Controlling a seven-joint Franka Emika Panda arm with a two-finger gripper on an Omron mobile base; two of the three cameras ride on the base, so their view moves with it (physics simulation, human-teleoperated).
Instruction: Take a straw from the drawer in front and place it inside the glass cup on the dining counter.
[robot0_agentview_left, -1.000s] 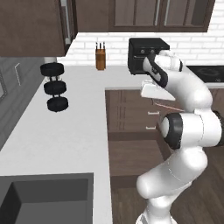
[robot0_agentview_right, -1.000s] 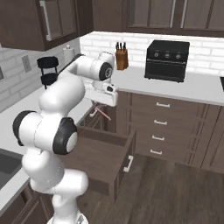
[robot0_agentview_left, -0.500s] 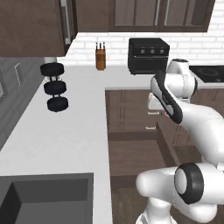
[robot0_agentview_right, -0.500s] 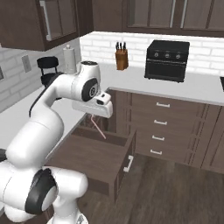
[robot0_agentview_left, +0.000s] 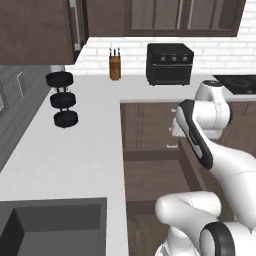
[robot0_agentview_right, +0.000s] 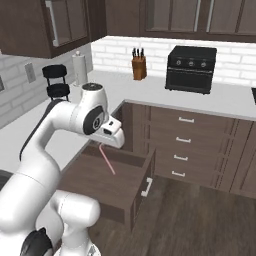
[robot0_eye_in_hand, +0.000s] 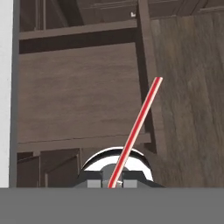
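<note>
My gripper (robot0_agentview_right: 103, 145) hangs over the open drawer (robot0_agentview_right: 100, 181) and is shut on the pink-red straw (robot0_agentview_right: 108, 161), which slants down from the jaws towards the drawer's inside. In the hand view the straw (robot0_eye_in_hand: 138, 127) runs up and to the right from between the fingertips of the gripper (robot0_eye_in_hand: 112, 183), across the dark brown drawer (robot0_eye_in_hand: 74, 92) and its side wall. The drawer's silver handle (robot0_agentview_right: 146, 186) faces the floor side. The glass cup and the dining counter are out of view.
The white L-shaped worktop (robot0_agentview_left: 75, 150) carries a knife block (robot0_agentview_right: 139, 67), a black toaster oven (robot0_agentview_right: 191, 69), a paper towel roll (robot0_agentview_right: 80, 67) and a black tiered stand (robot0_agentview_left: 62, 100). A sink (robot0_agentview_left: 50, 230) lies near left. Closed drawers (robot0_agentview_right: 185, 145) line the right; wooden floor (robot0_agentview_right: 200, 215) is in front.
The arm has folded and swung away from the worktop, carrying the straw lower over the open drawer. The jaws have stayed shut on the straw.
</note>
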